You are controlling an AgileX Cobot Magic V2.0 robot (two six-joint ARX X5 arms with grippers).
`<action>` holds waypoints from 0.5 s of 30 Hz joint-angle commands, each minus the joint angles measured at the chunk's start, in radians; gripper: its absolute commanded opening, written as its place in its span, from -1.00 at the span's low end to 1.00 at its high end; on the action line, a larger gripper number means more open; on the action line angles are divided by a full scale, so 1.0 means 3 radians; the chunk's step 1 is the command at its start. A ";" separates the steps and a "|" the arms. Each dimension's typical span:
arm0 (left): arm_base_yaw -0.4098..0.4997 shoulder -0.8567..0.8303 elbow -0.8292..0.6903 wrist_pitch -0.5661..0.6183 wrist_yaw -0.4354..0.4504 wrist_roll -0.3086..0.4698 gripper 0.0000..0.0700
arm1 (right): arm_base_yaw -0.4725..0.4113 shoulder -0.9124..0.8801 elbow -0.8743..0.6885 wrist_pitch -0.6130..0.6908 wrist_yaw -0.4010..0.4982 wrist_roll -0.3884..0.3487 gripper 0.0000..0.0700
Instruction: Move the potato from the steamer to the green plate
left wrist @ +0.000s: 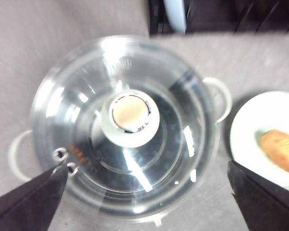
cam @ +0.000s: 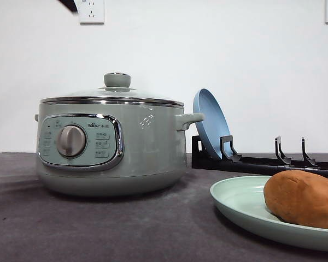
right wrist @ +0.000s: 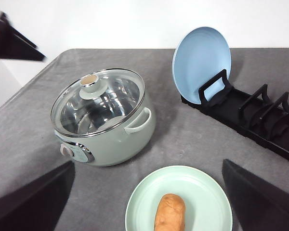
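Nearest, the potato (cam: 305, 197) lies on the green plate (cam: 238, 201). Behind, the steamer (cam: 112, 147) sits lidded (glass lid (right wrist: 97, 101) closed). Farthest, a blue plate (cam: 210, 123) leans in the black rack (cam: 262, 161). Left gripper (left wrist: 144, 192) hovers above the lid, fingers spread apart; right gripper (right wrist: 147, 202) likewise spread.

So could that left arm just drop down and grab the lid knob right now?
Probably yes. The left gripper hangs open straight above the lid knob of the steamer, fingers spread either side, with nothing between them and the knob.
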 commanded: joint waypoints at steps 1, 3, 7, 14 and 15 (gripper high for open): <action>-0.0017 -0.0137 -0.0026 0.0008 0.0010 0.0008 0.93 | 0.0014 0.0010 0.0057 0.0023 -0.0011 -0.0039 0.77; -0.0015 -0.0405 -0.0217 0.0053 0.0010 0.0012 0.93 | 0.0014 0.0010 0.0057 0.0023 -0.0013 -0.0082 0.77; -0.0015 -0.1120 -0.0952 0.0376 0.0010 0.0010 0.93 | 0.0014 0.0010 0.0057 0.0022 -0.0023 -0.0140 0.77; -0.0015 -0.2552 -0.2612 0.1245 0.0010 -0.0080 0.93 | 0.0017 0.0010 0.0055 -0.0061 -0.0091 -0.0373 0.77; -0.0015 -0.2739 -0.2809 0.1322 0.0010 -0.0127 0.93 | 0.0017 0.0010 0.0055 -0.0103 -0.0081 -0.0408 0.77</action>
